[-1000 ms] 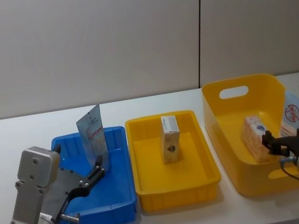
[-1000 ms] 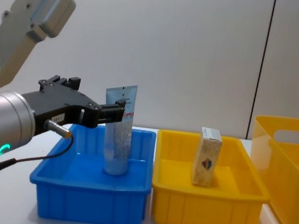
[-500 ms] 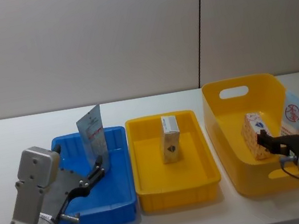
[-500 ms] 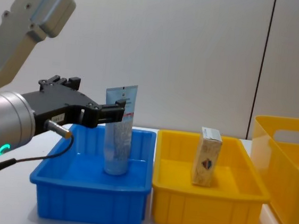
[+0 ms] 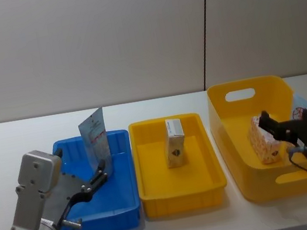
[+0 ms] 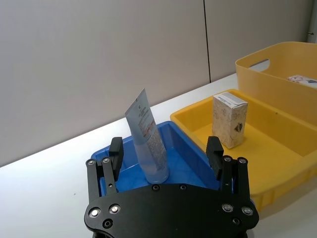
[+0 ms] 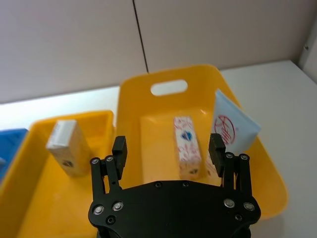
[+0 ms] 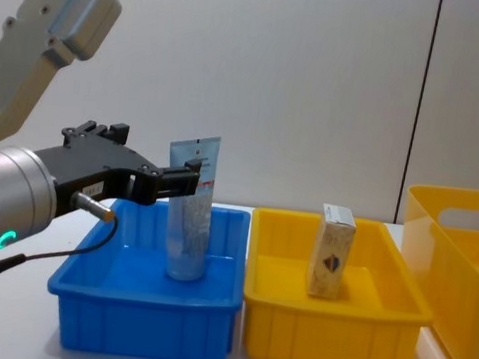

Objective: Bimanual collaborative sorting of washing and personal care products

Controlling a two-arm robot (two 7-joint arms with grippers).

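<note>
A: Left side?
B: Left tool (image 6: 166,153) over the near part of the blue plastic tray (image 5: 123,199), fingers spread wide. The upright pale-blue squeeze tube with crimped top and red print (image 5: 95,139) stands in that tray on its cap, leaning a bit, between the open fingers in the left wrist view. Can't tell if either finger touches it.

A: Middle?
B: Low yellow plastic tray (image 5: 157,201) just beside the blue one. One small cream cardboard box with a dark mark (image 5: 174,143) stands upright inside it, nothing near it.

A: Right side?
B: Right tool (image 7: 168,148) above the near part of the big yellow handled basket (image 5: 247,191), fingers apart, holding nothing. Inside the basket a white cardboard box with red-blue print (image 7: 186,146) lies on its side, seen between the open fingers in the right wrist view. Second pale-blue tube with red round mark (image 7: 230,127) leans against the basket's right wall, just beside that box.

A: Surface?
B: White worktop (image 5: 4,147), all three containers in a row on it.
</note>
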